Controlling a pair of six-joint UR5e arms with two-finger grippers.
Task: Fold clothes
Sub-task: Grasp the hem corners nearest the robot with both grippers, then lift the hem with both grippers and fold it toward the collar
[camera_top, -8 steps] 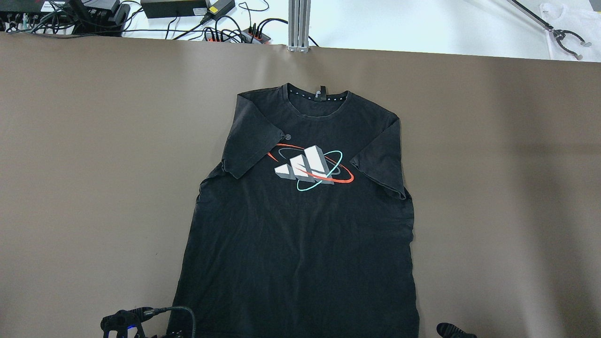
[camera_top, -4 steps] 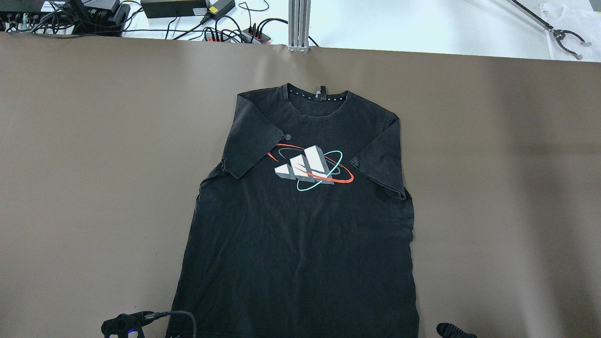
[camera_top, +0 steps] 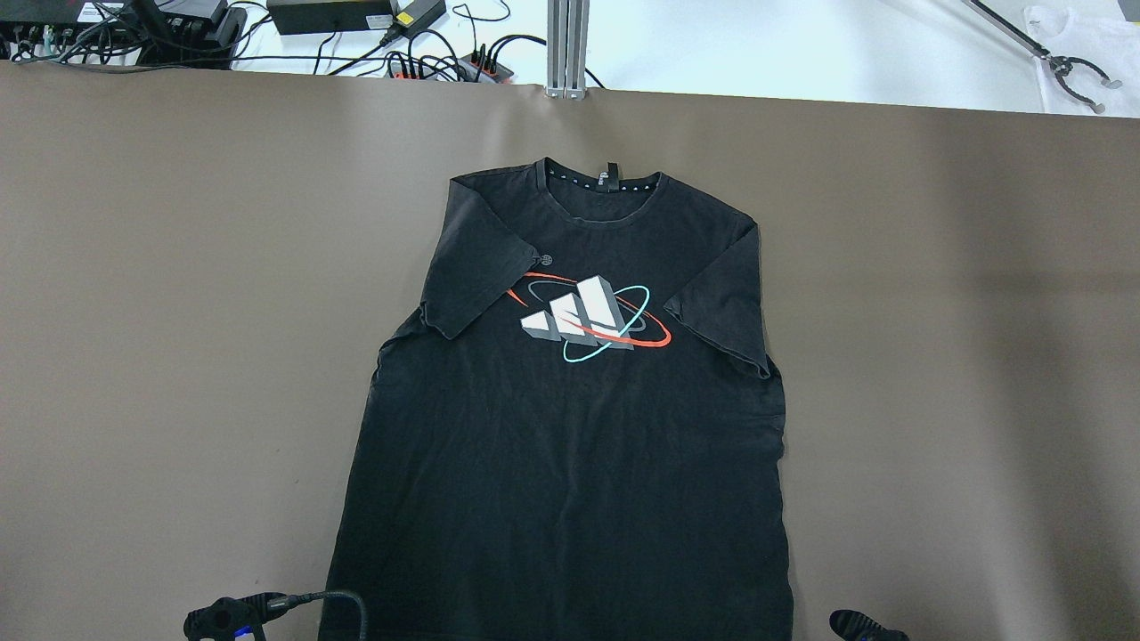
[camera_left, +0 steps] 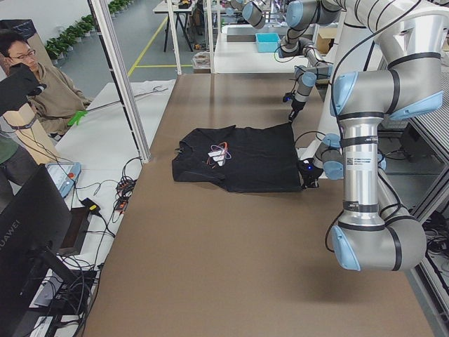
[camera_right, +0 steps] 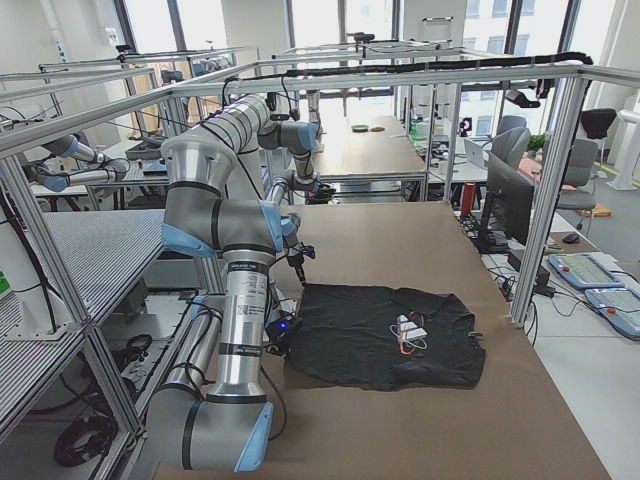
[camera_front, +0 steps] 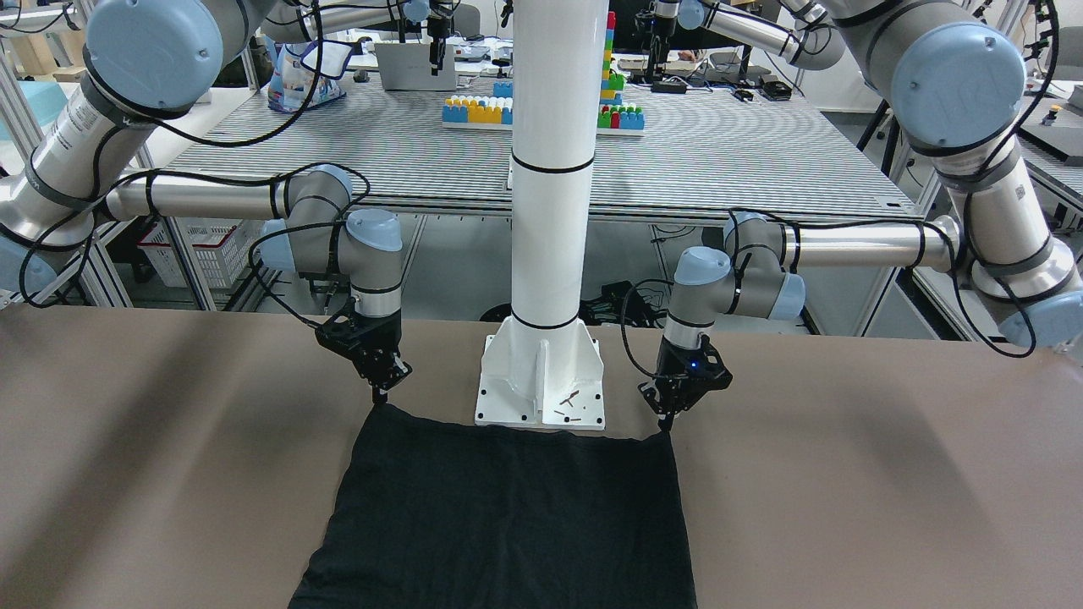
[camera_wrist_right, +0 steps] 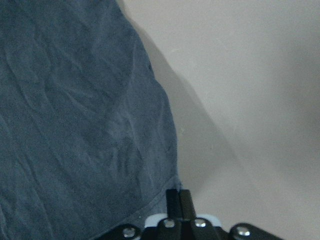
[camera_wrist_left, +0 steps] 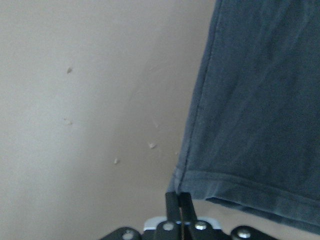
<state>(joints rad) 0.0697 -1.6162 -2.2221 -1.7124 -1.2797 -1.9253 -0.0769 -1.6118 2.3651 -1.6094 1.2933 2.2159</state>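
Observation:
The clothes are one black T-shirt (camera_top: 570, 463) lying flat and face up on the brown table (camera_top: 178, 267), collar (camera_top: 601, 182) at the far side. A white logo with red and teal rings (camera_top: 588, 319) is on its chest. The hem faces the robot. My left gripper (camera_front: 666, 423) is shut on the hem corner on my left, and the left wrist view shows the shirt corner (camera_wrist_left: 240, 125) pinched at the left gripper (camera_wrist_left: 178, 200). My right gripper (camera_front: 380, 396) is shut on the other hem corner, with the shirt (camera_wrist_right: 85, 125) reaching the right gripper (camera_wrist_right: 178, 197).
The robot's white pedestal base (camera_front: 541, 381) stands just behind the hem. Cables and power bricks (camera_top: 356, 27), an aluminium post (camera_top: 567, 49) and a grabber tool (camera_top: 1069, 71) lie past the table's far edge. A person (camera_left: 35, 84) sits beyond that end.
In the overhead view my left gripper has slid slightly back toward the robot and to the left. The shirt has barely moved.

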